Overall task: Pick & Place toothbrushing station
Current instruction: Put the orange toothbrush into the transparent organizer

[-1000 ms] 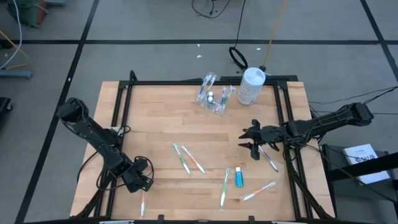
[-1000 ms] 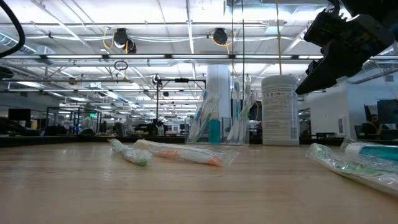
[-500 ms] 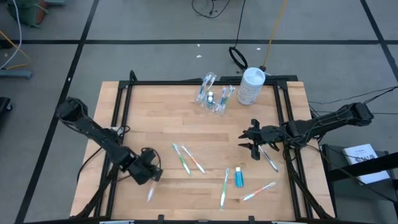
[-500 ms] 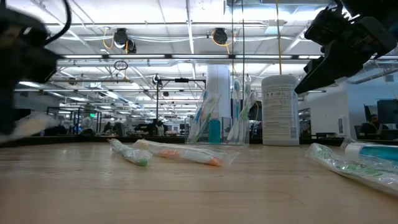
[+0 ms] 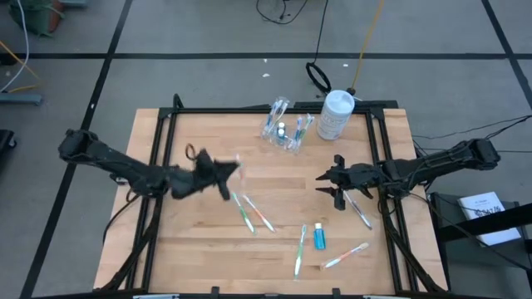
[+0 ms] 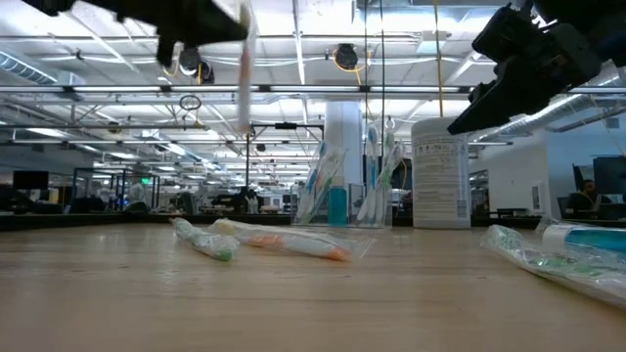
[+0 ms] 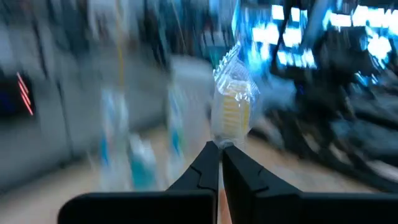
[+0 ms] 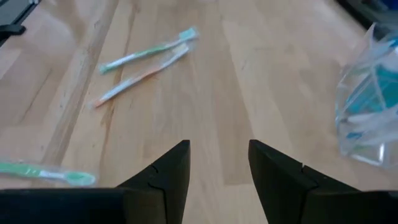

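Left gripper [image 5: 223, 172] is up above the table's [image 5: 208, 249] left-center, fingers pinched on a wrapped toothbrush [image 7: 231, 102] that sticks out past their tips. The clear holder [image 5: 285, 126] stands near the far edge, brushes and a blue tube inside it, with the white bottle [image 5: 336, 115] just beside it toward the far right corner. 2 wrapped brushes [image 5: 250, 211] lie mid-table. Right gripper [image 5: 334, 187] hovers near the right edge, its fingers spread and empty.
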Controlling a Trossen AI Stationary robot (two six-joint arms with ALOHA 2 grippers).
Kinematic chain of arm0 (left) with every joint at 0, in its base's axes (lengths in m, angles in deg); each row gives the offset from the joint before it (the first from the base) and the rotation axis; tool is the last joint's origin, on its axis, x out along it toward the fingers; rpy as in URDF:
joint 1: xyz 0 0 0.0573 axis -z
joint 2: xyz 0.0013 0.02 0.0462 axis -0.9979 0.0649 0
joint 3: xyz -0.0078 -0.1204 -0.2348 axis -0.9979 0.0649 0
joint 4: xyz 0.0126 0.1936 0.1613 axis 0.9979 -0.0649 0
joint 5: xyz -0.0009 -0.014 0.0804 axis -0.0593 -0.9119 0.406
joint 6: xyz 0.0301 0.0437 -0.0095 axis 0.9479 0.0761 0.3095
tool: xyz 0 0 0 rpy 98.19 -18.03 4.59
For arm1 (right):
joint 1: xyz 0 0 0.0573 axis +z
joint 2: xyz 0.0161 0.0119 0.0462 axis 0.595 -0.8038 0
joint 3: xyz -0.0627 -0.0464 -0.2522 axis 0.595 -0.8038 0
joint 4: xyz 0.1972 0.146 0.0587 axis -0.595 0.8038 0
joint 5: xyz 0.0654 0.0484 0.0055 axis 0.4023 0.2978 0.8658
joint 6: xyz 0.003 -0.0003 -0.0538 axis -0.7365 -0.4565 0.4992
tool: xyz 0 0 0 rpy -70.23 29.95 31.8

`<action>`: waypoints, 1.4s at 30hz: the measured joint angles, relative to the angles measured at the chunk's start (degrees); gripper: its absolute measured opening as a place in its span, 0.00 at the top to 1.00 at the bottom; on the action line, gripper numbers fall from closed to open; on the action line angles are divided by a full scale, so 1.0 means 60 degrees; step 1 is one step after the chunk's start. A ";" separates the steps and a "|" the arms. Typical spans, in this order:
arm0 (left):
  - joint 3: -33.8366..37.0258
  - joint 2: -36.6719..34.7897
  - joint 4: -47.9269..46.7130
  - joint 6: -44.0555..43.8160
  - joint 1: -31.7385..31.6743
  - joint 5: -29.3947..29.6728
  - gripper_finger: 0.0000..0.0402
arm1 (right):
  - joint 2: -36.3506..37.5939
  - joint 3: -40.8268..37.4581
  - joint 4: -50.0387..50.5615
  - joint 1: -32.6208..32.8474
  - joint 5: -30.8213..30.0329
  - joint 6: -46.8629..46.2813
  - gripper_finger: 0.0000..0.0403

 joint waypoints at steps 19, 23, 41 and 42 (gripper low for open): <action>-0.0761 0.4838 0.7721 0.3654 -0.5666 -0.4891 0.99 | -0.0003 0.0000 -0.0411 -0.0667 0.0027 0.0461 0.61; -0.1610 0.5936 0.7521 0.3563 -0.6104 -0.5245 1.00 | -0.0003 0.0000 -0.0411 -0.0728 0.0027 0.0461 0.61; -0.2157 0.7278 0.4564 0.2732 -0.6322 -0.4349 0.98 | -0.0004 0.0000 -0.0405 -0.0724 0.0031 0.0461 0.61; -0.2160 0.7275 0.4431 0.2652 -0.6324 -0.4344 0.97 | -0.0004 0.0000 -0.0410 -0.0724 0.0021 0.0476 0.61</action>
